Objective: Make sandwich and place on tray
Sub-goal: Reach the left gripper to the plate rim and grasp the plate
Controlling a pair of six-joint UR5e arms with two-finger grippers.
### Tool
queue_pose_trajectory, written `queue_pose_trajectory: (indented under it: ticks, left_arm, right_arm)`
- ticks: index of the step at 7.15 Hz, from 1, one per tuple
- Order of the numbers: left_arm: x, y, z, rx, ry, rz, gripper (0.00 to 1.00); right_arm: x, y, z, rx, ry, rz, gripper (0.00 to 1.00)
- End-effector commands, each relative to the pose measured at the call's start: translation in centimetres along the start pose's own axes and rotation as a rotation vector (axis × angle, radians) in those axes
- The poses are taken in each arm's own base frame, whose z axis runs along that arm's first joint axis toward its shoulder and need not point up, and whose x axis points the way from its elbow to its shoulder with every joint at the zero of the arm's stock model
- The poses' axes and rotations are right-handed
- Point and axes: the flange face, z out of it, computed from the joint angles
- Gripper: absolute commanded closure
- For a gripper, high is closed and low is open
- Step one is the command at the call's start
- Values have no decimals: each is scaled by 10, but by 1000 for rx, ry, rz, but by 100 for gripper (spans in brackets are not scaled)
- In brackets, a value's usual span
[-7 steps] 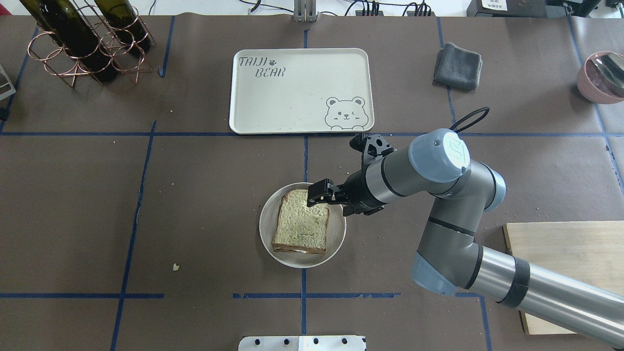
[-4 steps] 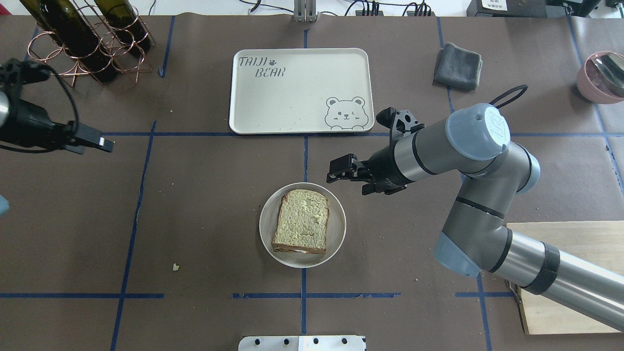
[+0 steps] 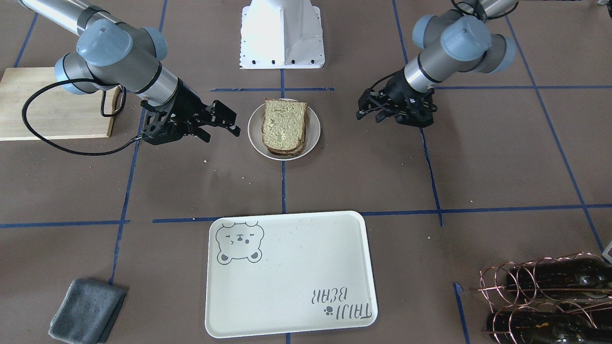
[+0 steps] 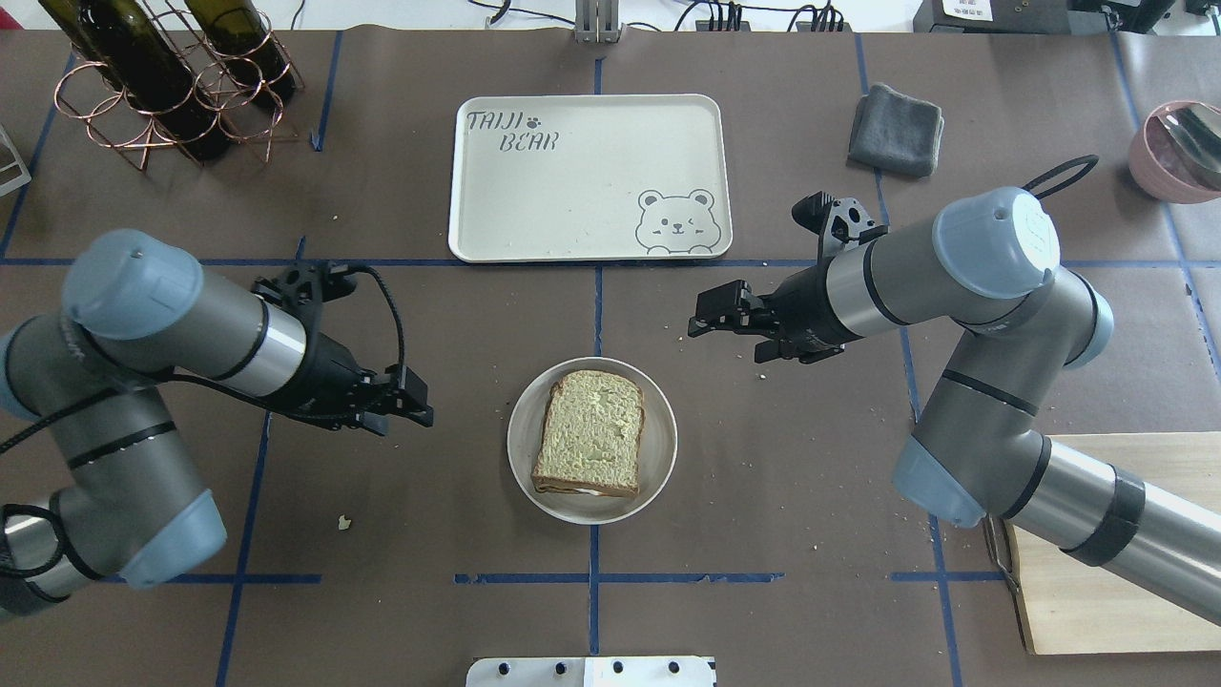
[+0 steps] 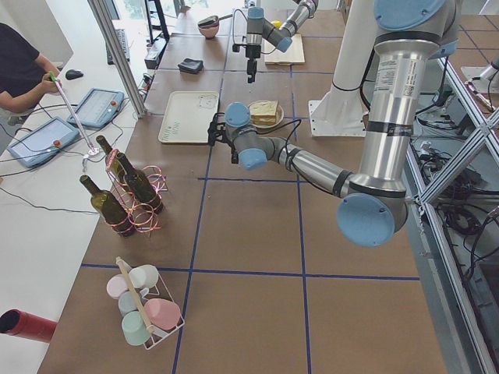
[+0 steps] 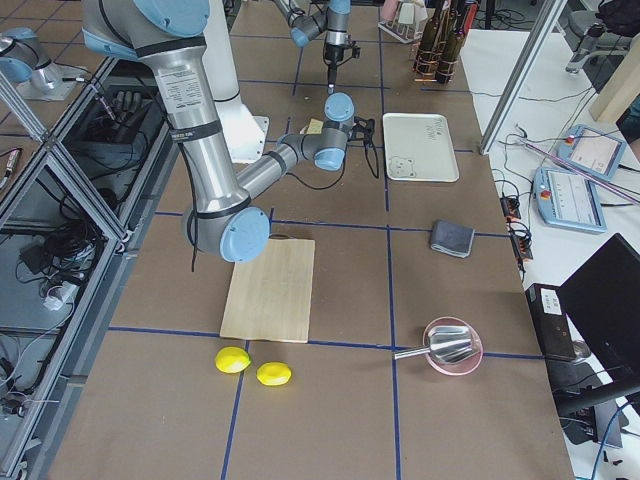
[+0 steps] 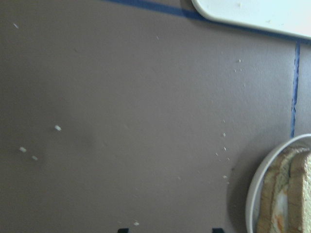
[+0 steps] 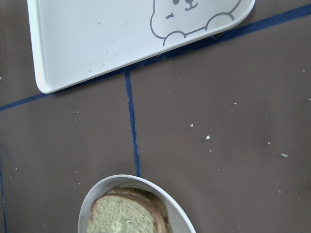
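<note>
The sandwich point(image 4: 589, 444), two tan bread slices stacked, lies on a small round white plate point(image 4: 660, 458) at the table's middle. The left wrist view shows white and orange egg between the slices point(image 7: 284, 204). The cream tray point(image 4: 591, 176) with the bear drawing lies beyond the plate and holds nothing. My left gripper point(image 4: 420, 401) is open and empty, left of the plate. My right gripper point(image 4: 701, 315) is open and empty, beyond the plate's right side. Neither touches the sandwich.
A copper rack with dark bottles point(image 4: 162, 76) stands at the far left. A folded grey cloth point(image 4: 895, 129) lies right of the tray. A pink bowl point(image 4: 1178, 148) sits at the far right edge, a wooden cutting board point(image 4: 1107, 515) at the near right.
My right gripper left the top bread slice and drew back up and to the right. My left arm came in from the left edge toward the plate.
</note>
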Motion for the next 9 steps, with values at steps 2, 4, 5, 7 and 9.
queue_pose_trajectory:
  ticks: [2,4,5,7,9]
  left_arm:
    - [56,12,56,8,-35,-18,41]
    - [56,8,64,15,-44,-21,48]
    - [58,6,69,26,-48,-21,52]
    - [63,10,75,18,-48,-17,63]
    - [69,4,85,17,-56,-20,66]
  right_arm:
    - [8,-1,-2,7,9,6,0]
    - [9,-1,-2,9,10,6,0]
    - [8,0,-2,9,9,5,0]
    - [10,-1,-1,9,12,8,0]
    - [10,-1,0,10,13,9,0]
